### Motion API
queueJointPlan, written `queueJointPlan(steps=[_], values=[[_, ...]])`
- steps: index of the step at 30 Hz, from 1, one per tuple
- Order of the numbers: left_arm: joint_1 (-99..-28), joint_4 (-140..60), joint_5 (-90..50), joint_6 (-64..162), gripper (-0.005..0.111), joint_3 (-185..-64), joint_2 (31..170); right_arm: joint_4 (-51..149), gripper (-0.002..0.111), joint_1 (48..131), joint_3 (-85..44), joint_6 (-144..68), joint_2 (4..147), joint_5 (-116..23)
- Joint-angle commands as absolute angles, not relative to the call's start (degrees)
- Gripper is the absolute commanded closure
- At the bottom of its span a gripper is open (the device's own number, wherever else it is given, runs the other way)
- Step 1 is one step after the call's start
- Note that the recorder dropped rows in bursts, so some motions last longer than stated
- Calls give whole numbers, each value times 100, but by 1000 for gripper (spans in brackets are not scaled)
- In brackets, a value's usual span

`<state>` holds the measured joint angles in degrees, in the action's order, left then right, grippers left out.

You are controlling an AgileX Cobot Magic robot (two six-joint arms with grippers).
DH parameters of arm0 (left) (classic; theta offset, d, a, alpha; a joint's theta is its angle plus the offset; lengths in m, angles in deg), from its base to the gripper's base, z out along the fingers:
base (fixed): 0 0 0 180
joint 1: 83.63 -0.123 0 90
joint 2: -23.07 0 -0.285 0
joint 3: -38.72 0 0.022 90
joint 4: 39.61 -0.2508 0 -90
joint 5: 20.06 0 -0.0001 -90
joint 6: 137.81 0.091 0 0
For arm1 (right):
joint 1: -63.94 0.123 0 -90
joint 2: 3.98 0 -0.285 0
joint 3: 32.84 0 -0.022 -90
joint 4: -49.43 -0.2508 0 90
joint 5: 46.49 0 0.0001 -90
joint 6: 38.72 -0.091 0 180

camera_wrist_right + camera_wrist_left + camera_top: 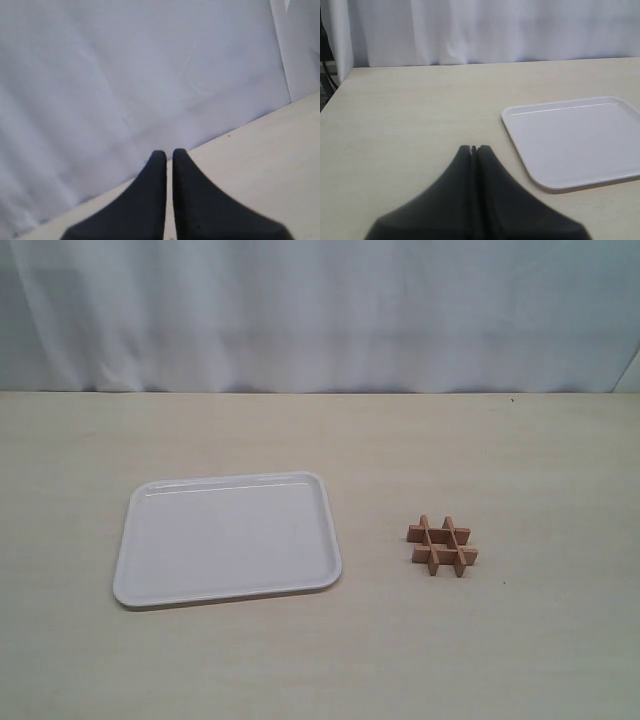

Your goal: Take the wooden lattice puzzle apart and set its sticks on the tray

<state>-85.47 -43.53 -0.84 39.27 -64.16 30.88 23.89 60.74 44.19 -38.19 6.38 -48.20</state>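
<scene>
Wooden lattice puzzle (442, 546): whole and lying flat on the counter (500, 660).
Sticks (455, 557): four light reddish-brown bars, interlocked two across two in a hash shape, with their ends jutting out on every side.
Puzzle against tray: in the exterior view it lies at 3 o'clock of the tray (228, 540), well apart, with bare counter between them.
Tray: white and rectangular with rounded corners and a low rim, flat on the counter at 9 o'clock of the puzzle.
Left pincer (473, 148): dark fingers pressed together with the tips meeting, pinching nothing, over the counter.
Tray against left pincer: taking the way the tips point as 12 o'clock, the tray's near corner lies at about 2 o'clock, apart from the tips.
Right pincer (169, 152): dark fingers drawn almost together with only a thin slit between them, pinching nothing, pointing over the counter's far edge at the cloth backdrop (320, 310).
Puzzle against pincers: cannot tell, since the puzzle shows only in the exterior view and each pincer only in its own wrist view.
Backdrop: pale cloth at 12 o'clock behind the counter.
</scene>
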Motion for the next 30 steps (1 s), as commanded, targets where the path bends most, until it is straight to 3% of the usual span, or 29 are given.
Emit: queueJointPlan(steps=[1, 7, 12, 23, 30], values=[[-8557, -4349, -153, 3933, 107, -6406, 3086, 1488, 104, 6082, 4438, -3906, 665, -5188], [-8557, -4349, -153, 3933, 107, -6406, 3086, 1488, 104, 6082, 3597, -3872, 832, -4649], [-8557, -4349, -153, 3933, 107, -6406, 3086, 1535, 104, 6082, 2561, -3343, 1765, -3941], [-8557, -4349, -153, 3933, 107, -6406, 3086, 1535, 104, 6082, 439, -1850, 5315, -1218], [-8557, -4349, -153, 3933, 107, -6406, 3086, 2682, 104, 6476, -422, -2520, 7520, -222]])
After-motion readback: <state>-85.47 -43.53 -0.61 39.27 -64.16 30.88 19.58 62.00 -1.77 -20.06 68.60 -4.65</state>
